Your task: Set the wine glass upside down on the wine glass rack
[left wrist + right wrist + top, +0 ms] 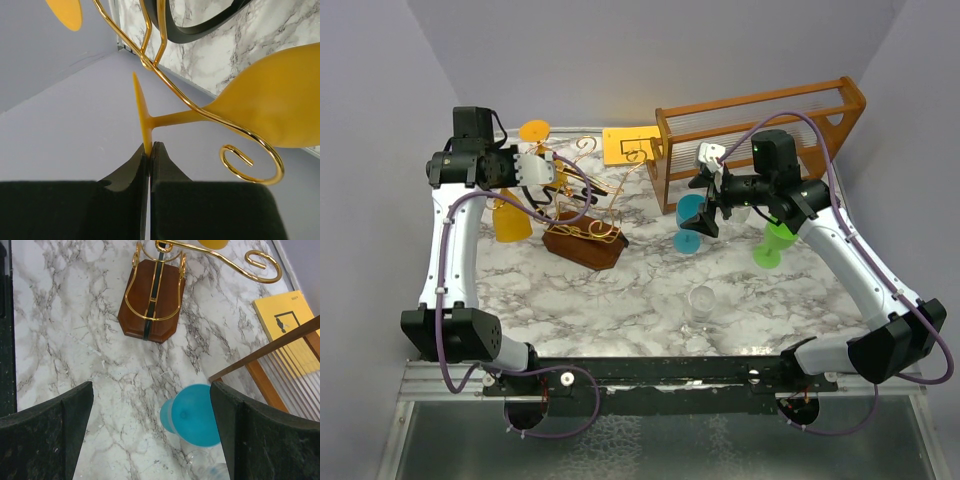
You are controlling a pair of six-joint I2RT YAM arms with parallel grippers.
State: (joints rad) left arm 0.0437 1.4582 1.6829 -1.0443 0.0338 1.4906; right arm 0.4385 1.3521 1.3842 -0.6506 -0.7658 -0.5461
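Grey walls are standing round the marble bench, where the left claw is pinching the foot of the yellow wine glass so its stem is lying in a gold arm of the wine glass rack, bowl down, while the right claw is hovering wide open.

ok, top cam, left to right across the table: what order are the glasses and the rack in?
yellow wine glass → wine glass rack → blue glass → green glass. Clear glass left out: it overlaps the blue one sideways.
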